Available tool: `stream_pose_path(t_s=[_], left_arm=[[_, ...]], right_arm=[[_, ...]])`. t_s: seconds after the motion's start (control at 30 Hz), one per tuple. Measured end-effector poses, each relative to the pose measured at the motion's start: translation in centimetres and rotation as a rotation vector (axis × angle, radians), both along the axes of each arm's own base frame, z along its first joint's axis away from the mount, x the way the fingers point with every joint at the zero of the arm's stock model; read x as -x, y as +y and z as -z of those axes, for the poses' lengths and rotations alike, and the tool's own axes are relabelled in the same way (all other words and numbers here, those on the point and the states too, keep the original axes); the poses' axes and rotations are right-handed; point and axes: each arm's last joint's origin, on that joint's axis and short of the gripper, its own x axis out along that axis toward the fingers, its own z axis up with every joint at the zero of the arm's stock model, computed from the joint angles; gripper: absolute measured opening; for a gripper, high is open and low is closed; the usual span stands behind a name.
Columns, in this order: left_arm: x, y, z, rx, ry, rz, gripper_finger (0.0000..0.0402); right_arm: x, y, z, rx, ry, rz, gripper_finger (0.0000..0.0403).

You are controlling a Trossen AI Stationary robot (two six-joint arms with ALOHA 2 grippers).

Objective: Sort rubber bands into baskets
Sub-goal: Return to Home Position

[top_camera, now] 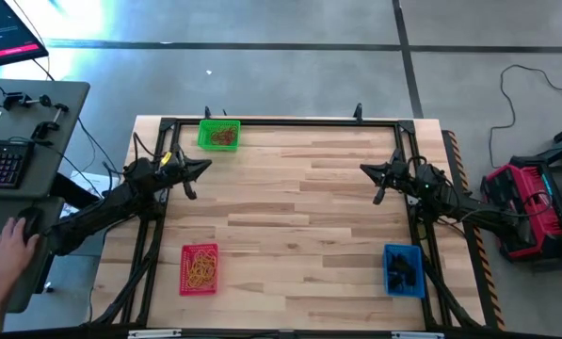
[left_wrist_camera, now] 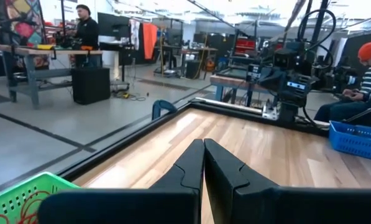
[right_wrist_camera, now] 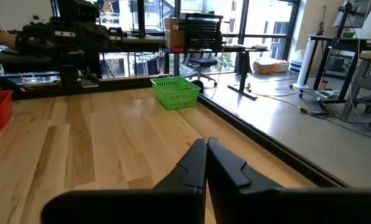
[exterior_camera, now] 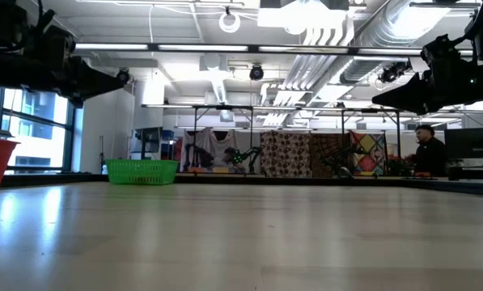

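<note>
Bands [top_camera: 202, 270] are in all three baskets, as far as I can see. The red ones are in the green basket [top_camera: 218, 135] at the table edge, near my left gripper [top_camera: 205, 167]. The yellowish ones are in the red basket [top_camera: 200, 268] on the same side, and the black ones are in the blue basket [top_camera: 403, 269], beside my right arm. I make out no loose loop on the table [top_camera: 290, 217].

Both my jaws are clenched on nothing — each wrist view shows the fingers pressed together with no band between them. The left gripper hangs above the left side and the right gripper [top_camera: 363, 169] above the right, facing each other, well clear of the wood.

I judge the sorting done and only the fold-back left, so the risk lies in my arms. If I swing low, the left one could clip the green basket or the right one the blue, and these light baskets would tip and spill their bands. A thin band stuck under a finger, where I cannot see it, could also drop off outside any basket. A person's hand [top_camera: 8, 250] rests at the desk near my left arm's base — a wide retreat could strike it.
</note>
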Motion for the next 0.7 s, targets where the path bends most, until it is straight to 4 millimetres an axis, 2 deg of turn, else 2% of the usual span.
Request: stream_pose_path(t_s=[0.7], left_arm=[[-0.28, -0.66, -0.05, -0.003, -0.006, 0.074, 0.0003]], right_arm=[[0.00, 0.00, 0.00, 0.000, 0.000, 0.000, 0.0000]])
